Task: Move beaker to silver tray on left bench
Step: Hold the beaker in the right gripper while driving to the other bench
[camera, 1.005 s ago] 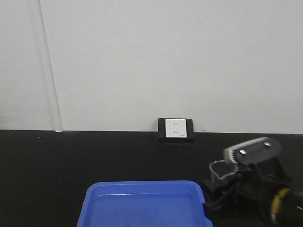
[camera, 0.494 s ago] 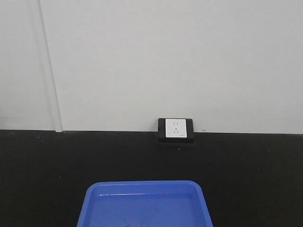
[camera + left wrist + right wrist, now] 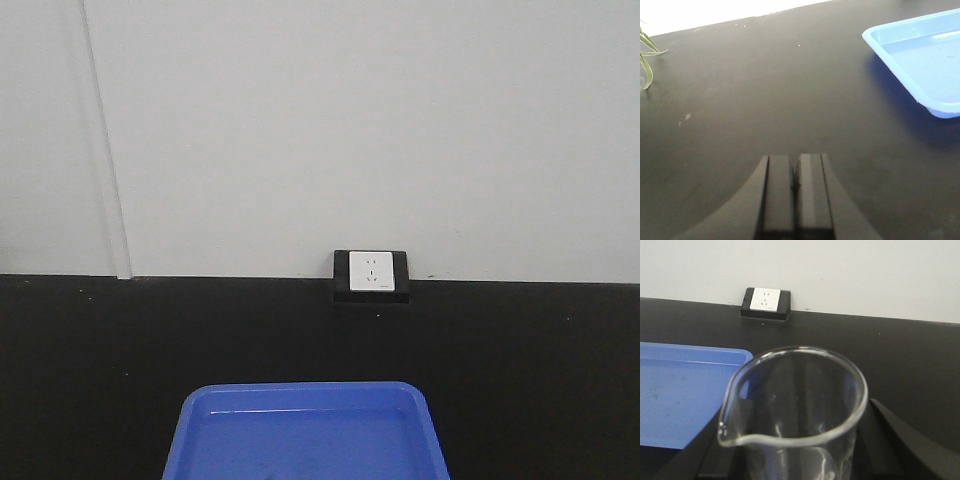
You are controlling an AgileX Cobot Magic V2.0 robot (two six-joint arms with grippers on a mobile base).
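The right gripper [image 3: 794, 452] clasps the beaker [image 3: 792, 410] upright at lower centre of its wrist view, right of the blue tray [image 3: 695, 352], prob. so it travels level, while the left gripper [image 3: 795, 182], closed on nothing, hangs over the black bench [image 3: 740, 100] at frame bottom.

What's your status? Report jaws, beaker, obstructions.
Left jaws shut, empty, over black bench. Right jaws gripping beaker, upright. Blue tray beside it; silver tray not in view.
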